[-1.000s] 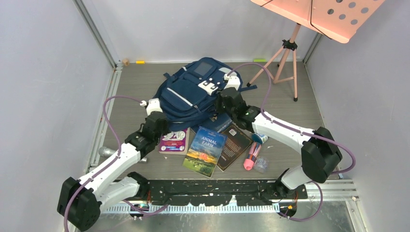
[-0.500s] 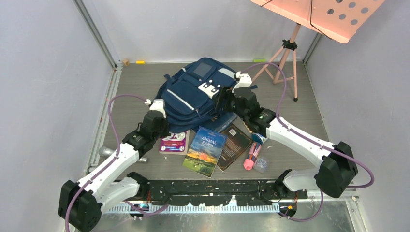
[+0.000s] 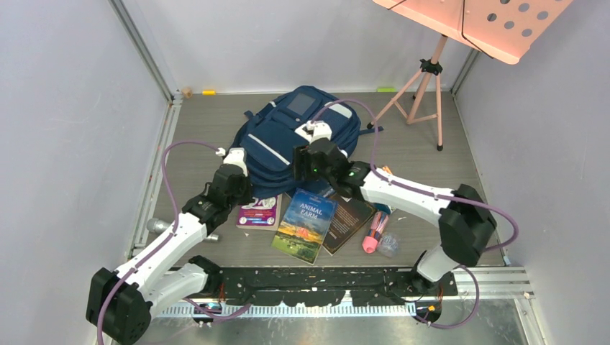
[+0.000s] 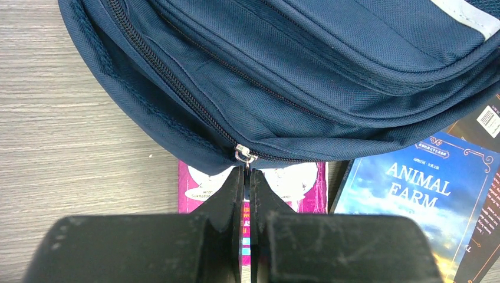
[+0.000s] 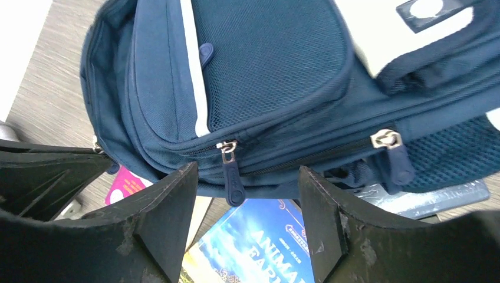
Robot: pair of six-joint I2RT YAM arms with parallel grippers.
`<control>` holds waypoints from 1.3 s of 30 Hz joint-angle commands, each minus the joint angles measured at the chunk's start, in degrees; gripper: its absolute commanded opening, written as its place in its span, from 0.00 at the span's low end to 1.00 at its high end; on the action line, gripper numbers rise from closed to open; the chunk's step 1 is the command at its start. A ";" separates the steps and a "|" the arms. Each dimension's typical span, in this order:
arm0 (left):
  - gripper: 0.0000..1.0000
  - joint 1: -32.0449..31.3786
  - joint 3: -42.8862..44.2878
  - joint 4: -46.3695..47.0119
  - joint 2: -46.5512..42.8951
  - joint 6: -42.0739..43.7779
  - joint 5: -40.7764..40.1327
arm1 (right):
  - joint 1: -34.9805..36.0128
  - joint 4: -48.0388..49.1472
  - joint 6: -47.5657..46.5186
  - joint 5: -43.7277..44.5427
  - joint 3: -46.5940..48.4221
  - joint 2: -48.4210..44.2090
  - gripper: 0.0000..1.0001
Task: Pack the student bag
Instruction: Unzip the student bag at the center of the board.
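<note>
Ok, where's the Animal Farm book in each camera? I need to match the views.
Top external: the Animal Farm book lies at centre, just nearer than the student bag.
Left wrist: lower right, partly under the bag's edge.
Right wrist: bottom centre, below the bag.
Shared landmark: the magenta book lies just left of it in every view.

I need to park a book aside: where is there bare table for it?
Bare table lies left of the student bag, up to the side rail, and right of it toward the tripod. The front is crowded: books, pink-capped tube of pens, the left gripper pinching a zipper pull, and the right arm.
</note>
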 commanded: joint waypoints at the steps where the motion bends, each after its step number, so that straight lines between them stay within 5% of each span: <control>1: 0.00 0.08 1.41 0.06 -0.58 -0.67 1.90 | 1.69 -1.90 -2.93 3.98 5.36 4.12 0.67; 8: 0.00 0.08 1.51 -0.46 -1.02 -0.57 1.13 | 3.79 -7.15 -4.56 10.07 12.01 11.42 0.49; 17: 0.00 0.29 3.62 -2.65 1.24 -0.83 -4.33 | 4.44 -9.19 -3.90 16.16 10.63 12.31 0.02; 29: 0.00 7.98 4.65 0.63 6.73 -0.41 -12.55 | 4.36 -9.71 -2.72 22.34 4.94 7.34 0.00; 39: 0.00 19.12 6.06 5.75 10.48 1.78 -9.60 | 3.80 -9.26 -2.69 22.17 2.75 4.82 0.01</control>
